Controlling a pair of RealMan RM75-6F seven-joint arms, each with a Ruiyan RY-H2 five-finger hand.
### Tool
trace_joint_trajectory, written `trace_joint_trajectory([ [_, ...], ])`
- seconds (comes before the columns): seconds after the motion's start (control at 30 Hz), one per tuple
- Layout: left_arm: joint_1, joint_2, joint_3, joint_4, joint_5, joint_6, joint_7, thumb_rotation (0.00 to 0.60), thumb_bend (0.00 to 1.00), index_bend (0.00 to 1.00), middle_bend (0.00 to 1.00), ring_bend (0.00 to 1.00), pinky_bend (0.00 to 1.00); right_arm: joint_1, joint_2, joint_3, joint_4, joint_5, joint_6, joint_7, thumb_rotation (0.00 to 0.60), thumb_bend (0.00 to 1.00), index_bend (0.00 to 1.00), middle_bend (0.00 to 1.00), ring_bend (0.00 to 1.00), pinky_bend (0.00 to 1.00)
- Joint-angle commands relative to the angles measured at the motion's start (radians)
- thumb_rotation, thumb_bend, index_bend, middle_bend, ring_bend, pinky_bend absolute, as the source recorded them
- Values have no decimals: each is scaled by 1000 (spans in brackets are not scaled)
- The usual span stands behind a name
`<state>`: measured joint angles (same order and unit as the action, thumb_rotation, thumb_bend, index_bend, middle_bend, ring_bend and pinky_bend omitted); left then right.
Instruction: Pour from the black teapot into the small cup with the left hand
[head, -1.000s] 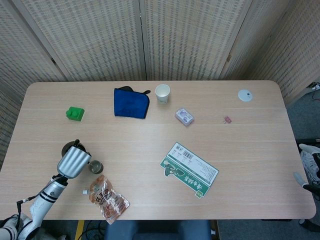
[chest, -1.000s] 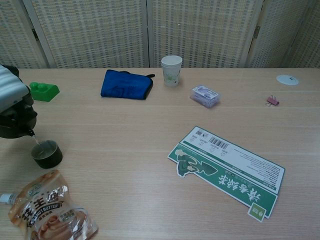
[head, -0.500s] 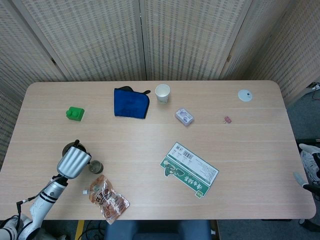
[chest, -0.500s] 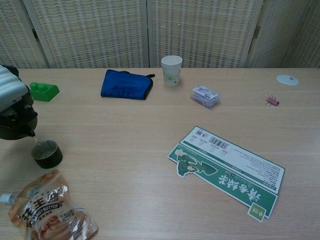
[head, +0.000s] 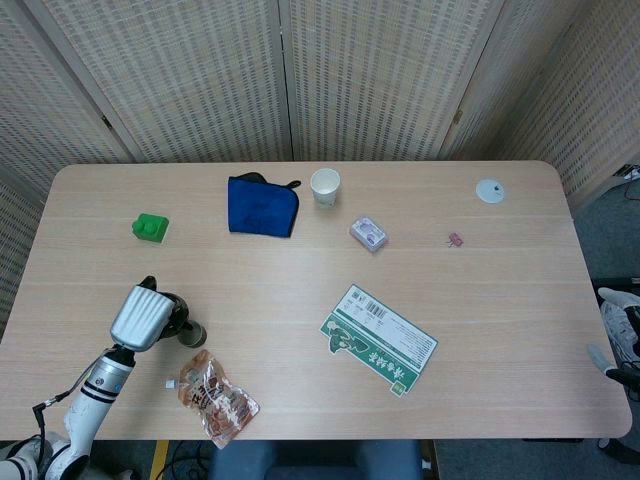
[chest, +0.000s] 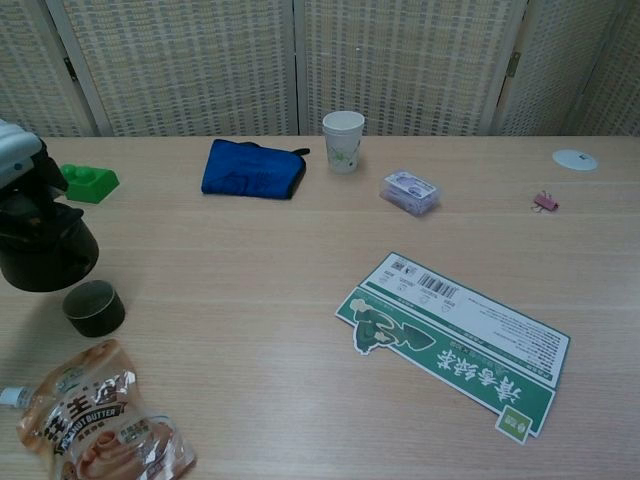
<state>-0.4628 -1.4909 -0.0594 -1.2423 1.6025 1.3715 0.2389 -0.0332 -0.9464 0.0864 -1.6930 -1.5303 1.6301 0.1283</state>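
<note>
Black round teapot (chest: 45, 250) mostly hidden beneath silver-backed left hand (head: 140, 317) in head view; grip and finger positions unreadable. Chest view crops same hand at left edge, only pale sliver showing. Right hand barely inside head view's right edge, white parts cut off, posture unclear. Contents of small dark cup (chest: 94, 307) indiscernible. Brown snack pouch (chest: 100, 428) runs off chest view's bottom edge. Tiny pink binder clip (head: 455, 239) at far right; small white object (head: 170, 381) beside pouch is its spout cap.

Teapot (chest: 45, 255) just behind small cup (chest: 93, 307); pouch (chest: 100, 425) in front.
</note>
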Motion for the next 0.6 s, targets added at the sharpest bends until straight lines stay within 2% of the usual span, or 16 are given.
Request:
trace_joint_trajectory([
  [0.03,2,21,-39,-58,-56,-16,-90,579,416,1000,1000,938,476,1,0,0,0,1,-2,0,600,186,258,286,202,185],
  [0.33,3,81,-108,-205,-215,-118,-307,549,415,1000,1000,932,476,2,-3,1,4,2,-4,3,600,186,258,286,202,186],
  [0.53,-1,102,-122,-234,-273,-175,-355,512,405,1000,1000,932,476,1,-4,1,7,4,-4,6,600,186,258,286,202,185],
  [0.6,-5,101,-138,-230,-325,-210,-374,503,373,1000,1000,932,476,-1,-5,0,10,6,-3,11,600,186,258,286,202,186],
])
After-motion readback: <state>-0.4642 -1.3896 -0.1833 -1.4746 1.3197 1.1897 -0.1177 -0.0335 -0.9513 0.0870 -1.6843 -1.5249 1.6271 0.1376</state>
